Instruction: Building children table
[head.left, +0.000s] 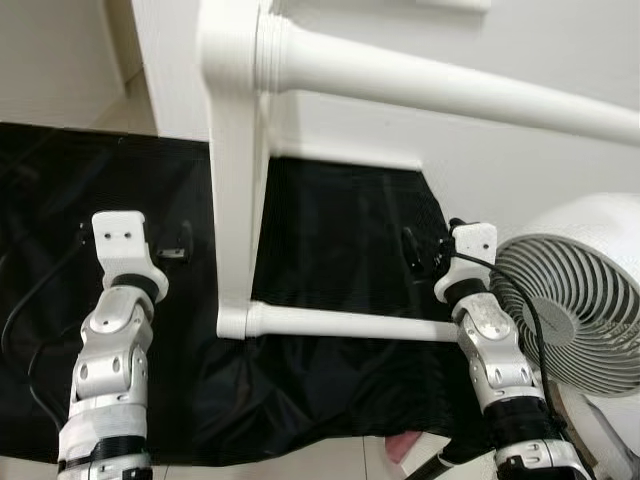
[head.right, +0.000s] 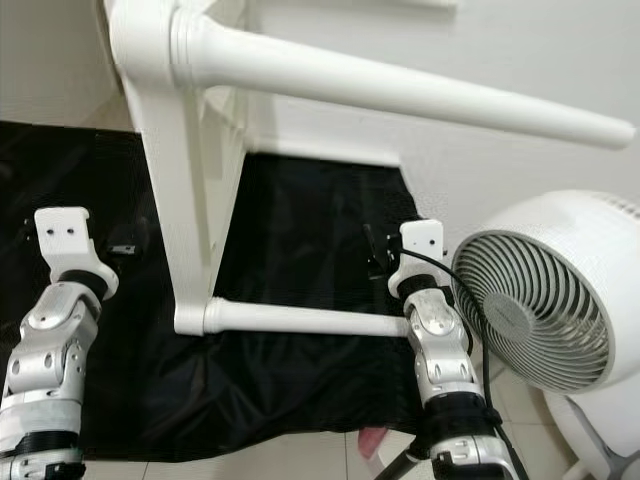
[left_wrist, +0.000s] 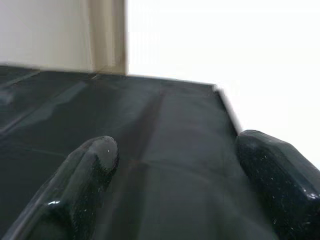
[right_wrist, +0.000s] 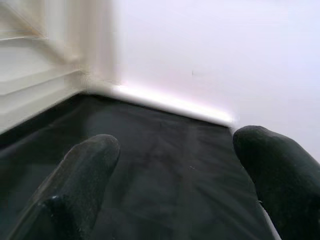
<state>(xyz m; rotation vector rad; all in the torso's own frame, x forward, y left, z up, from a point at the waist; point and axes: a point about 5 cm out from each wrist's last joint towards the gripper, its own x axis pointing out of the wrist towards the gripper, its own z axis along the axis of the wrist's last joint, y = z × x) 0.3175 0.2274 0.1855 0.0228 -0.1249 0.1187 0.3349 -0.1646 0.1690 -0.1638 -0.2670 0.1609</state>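
The left tool (left_wrist: 170, 165) hangs over the black sheet (head.left: 330, 220) with its two black fingers (left_wrist: 85, 175) spread well apart and nothing between them; in its wrist view only the finger bases are cut off by the frame's lower edge, and beyond the tips the sheet runs off into a blown-out white area that cannot be read. The right tool (right_wrist: 175, 170) is likewise spread wide and empty above the same sheet; past its fingers (right_wrist: 270, 170) lie a pale wall and a bright strip where wall meets floor, with blurred white woodwork to one side.

From the head views, each tool's fingers are largely hidden behind its white wrist housing, so only small dark parts show. The left arm (head.left: 110, 350) stands to the left of the white table frame (head.left: 238, 200), the right arm (head.left: 495, 350) to its right, neither touching it so far as can be seen.

The frame lies on its side on the sheet: one thick turned leg (head.left: 450, 85) juts out overhead toward the right, and a thinner rail (head.left: 350, 322) lies low along the sheet, its far end hidden behind the right arm. The tabletop itself is cut off at the upper edge. A white fan (head.right: 540, 300) stands just beside the right arm, partly out of frame.
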